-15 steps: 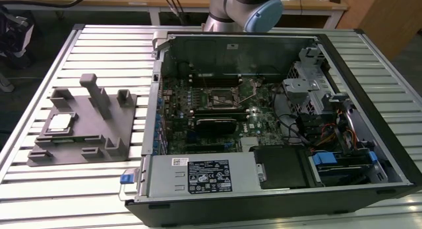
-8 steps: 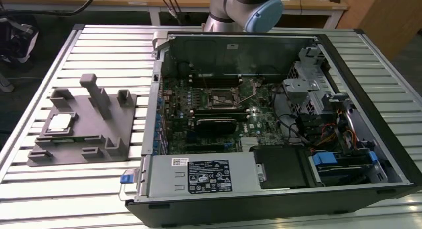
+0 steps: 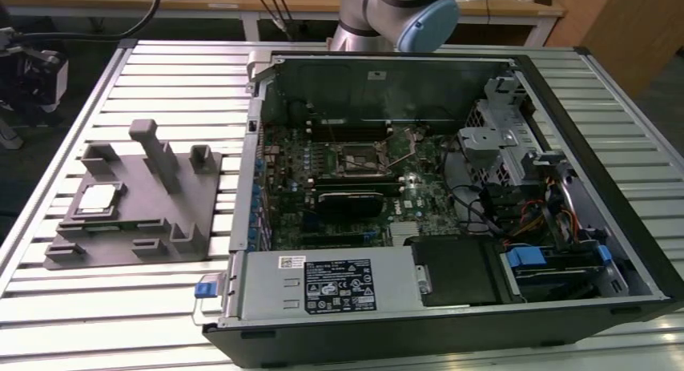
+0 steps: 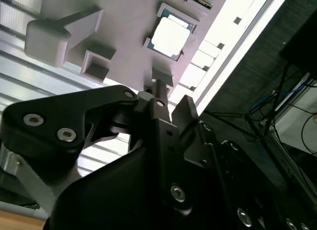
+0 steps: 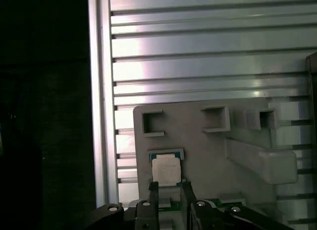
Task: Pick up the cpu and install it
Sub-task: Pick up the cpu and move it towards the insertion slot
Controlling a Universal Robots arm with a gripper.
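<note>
We see the tool [image 5: 169, 189], narrowly parted and empty, near the cpu [image 5: 166, 170], likely light, stiff, fragile; grip its edges.

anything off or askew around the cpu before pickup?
Nothing stands out. The cpu lies flat and square in its pocket on the grey tray, neither tilted nor overhanging. In the first wrist view the gripper hangs clear of it, jaws apart, holding nothing. The computer case lies open beside the tray.

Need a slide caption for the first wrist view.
Open tool near the cpu, which lies in a recess of the grey tray on the slatted table.
</note>
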